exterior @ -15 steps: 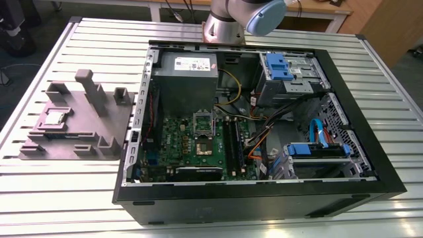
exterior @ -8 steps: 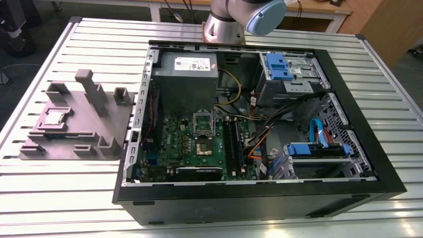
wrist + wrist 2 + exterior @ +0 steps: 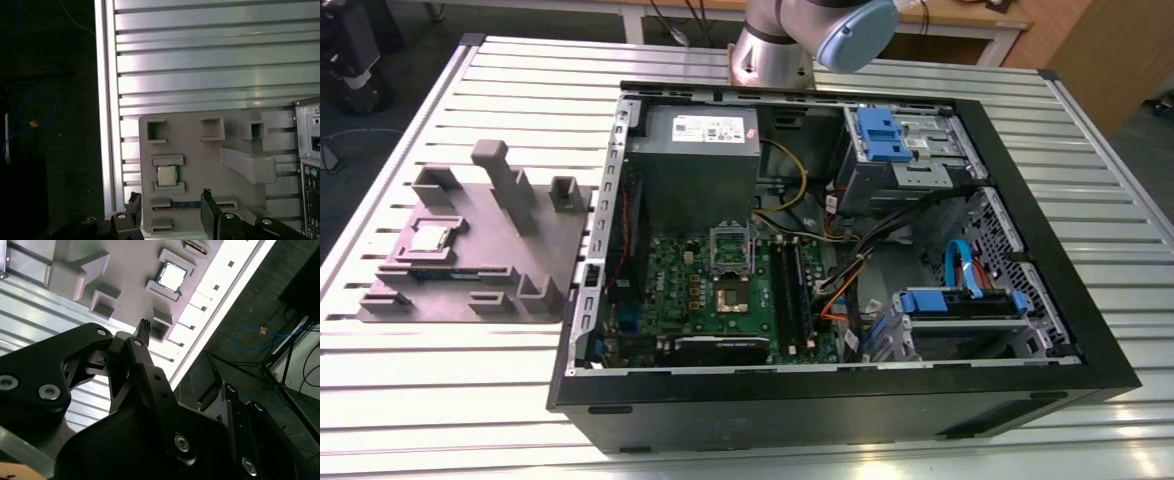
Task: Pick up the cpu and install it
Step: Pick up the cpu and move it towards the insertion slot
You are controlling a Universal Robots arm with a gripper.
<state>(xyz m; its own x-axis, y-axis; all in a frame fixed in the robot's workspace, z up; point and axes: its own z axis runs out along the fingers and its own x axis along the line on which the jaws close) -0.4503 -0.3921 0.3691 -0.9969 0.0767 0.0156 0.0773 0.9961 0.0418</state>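
While the black fingers (image 3: 207,202) stand wide apart with nothing between them, the gripper (image 3: 170,200) hovers above one edge of a grey fixture (image 3: 200,160), well apart from the cpu (image 3: 166,175). The cpu lies flat in a shallow square pocket of that fixture. Low raised lips hem it on two sides, its shiny silver lid faces up, and a thin green rim shows around it. Open square pockets, a wedge-shaped block and upright posts stud the rest of the matte, blocky fixture.

In the exterior view the fixture rests on a table (image 3: 520,90) of ribbed aluminium slats. It sits just beside an open black case (image 3: 854,400), on the exterior view's left of it, with its outer end near the table's edge. Bare slats run on the fixture's other sides.

The case holds a green motherboard (image 3: 720,320) with a metal-framed socket (image 3: 731,296) at its middle. A grey power supply (image 3: 700,165), blue drive brackets (image 3: 887,135) and loose cables sit inside as well. The silver arm (image 3: 787,45) rises behind the case's far wall.
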